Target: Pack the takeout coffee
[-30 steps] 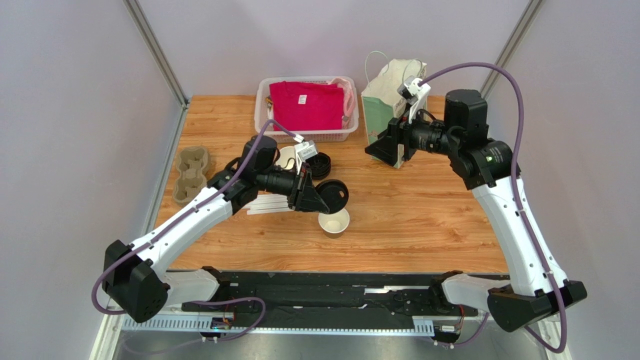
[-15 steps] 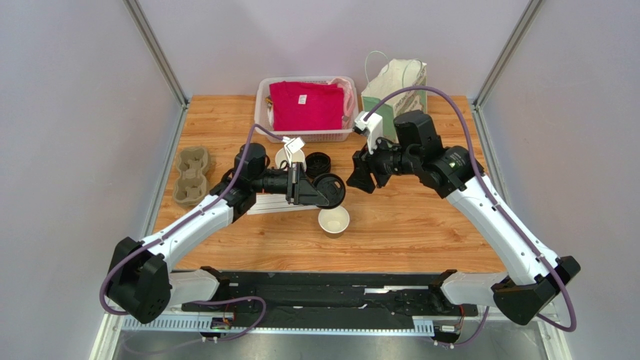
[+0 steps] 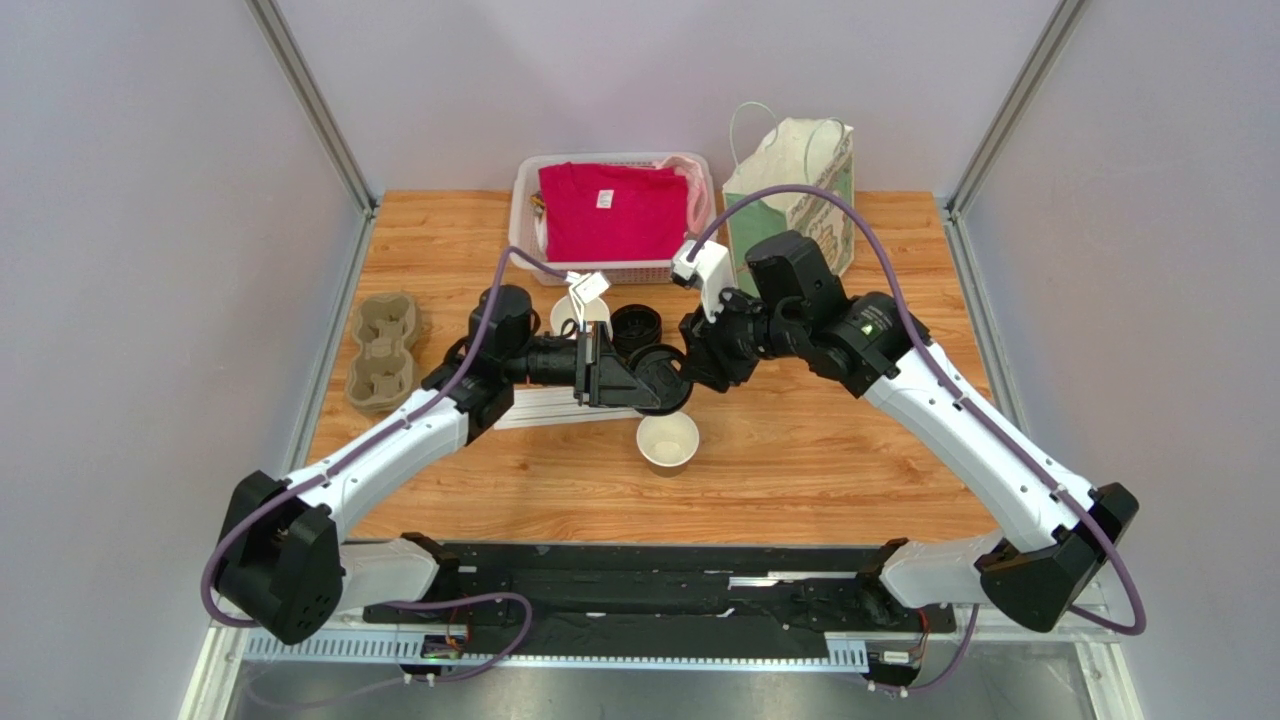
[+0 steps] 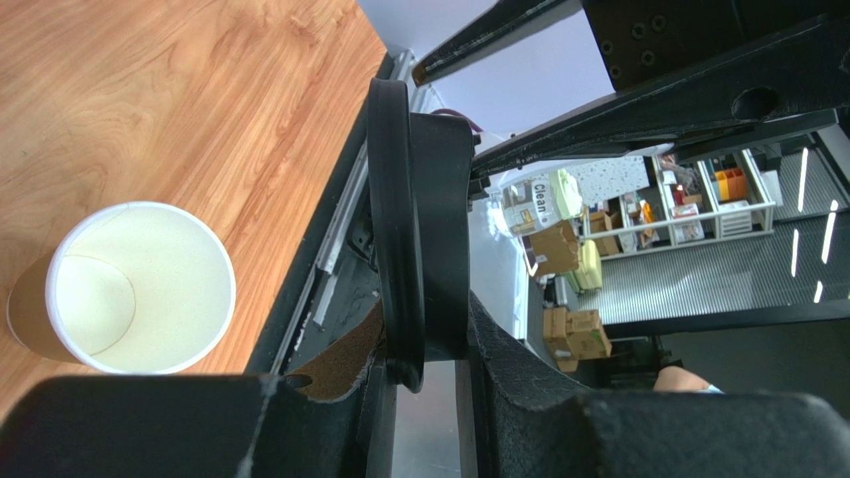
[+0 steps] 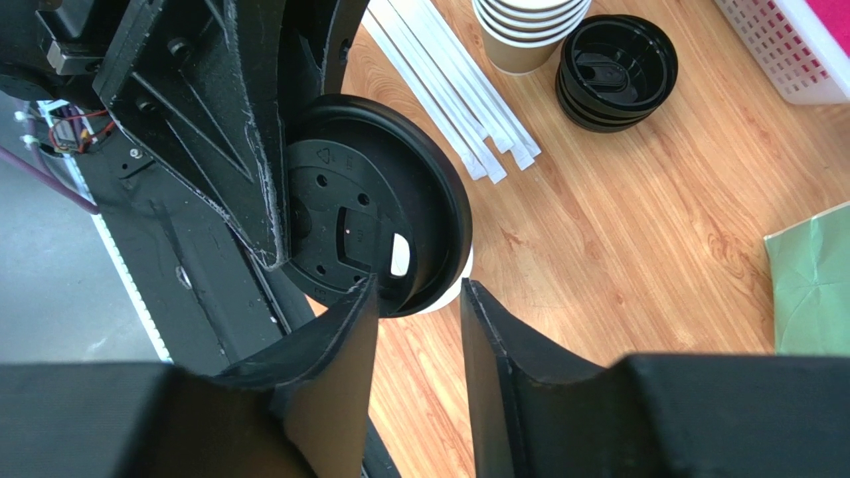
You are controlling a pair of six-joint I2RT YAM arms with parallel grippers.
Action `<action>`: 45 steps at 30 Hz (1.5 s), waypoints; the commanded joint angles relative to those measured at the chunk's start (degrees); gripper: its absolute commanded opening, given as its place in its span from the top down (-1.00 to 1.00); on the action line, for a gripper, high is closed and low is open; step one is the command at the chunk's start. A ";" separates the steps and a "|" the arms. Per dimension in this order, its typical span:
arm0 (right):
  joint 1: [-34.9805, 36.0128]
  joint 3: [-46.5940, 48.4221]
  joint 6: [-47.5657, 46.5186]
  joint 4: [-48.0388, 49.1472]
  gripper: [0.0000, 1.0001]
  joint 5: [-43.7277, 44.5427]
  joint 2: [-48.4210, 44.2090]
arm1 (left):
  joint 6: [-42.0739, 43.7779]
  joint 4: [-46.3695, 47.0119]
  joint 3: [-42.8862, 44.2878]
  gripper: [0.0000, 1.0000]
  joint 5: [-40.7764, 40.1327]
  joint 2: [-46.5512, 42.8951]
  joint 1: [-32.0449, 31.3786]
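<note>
Gripped on edge in the left gripper (image 3: 624, 375), jaws closed on its rim: the lid (image 5: 374, 214). Facing it from the right, close up, the right gripper (image 5: 417, 291), fingers (image 5: 329, 358) parted to either side of the lid's lower edge, holding nothing. Just below the lid, nearer the bases, upright and uncovered on the table (image 3: 842, 450): the cup (image 4: 140, 289), cream inside. Behind, on the wood: straws (image 5: 454, 105), nested cups (image 5: 529, 30), spare lids (image 5: 617, 62). Further back, a basket (image 3: 522, 210) of pink cloth (image 3: 613, 210) and a green bag (image 3: 789, 173). Plain pale walls (image 3: 150, 225) around.
</note>
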 commanded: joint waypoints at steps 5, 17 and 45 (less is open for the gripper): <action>1.06 3.31 -1.12 1.92 0.28 3.95 1.31 | -0.76 2.97 1.00 1.00 1.85 0.49 0.07; 1.15 4.54 -0.06 2.80 0.46 3.34 3.51 | -1.73 4.28 0.56 1.00 2.73 0.67 -0.02; 1.41 -0.03 -1.29 1.22 1.00 5.97 1.13 | 9.68 -14.51 2.23 -0.11 2.02 -4.25 1.55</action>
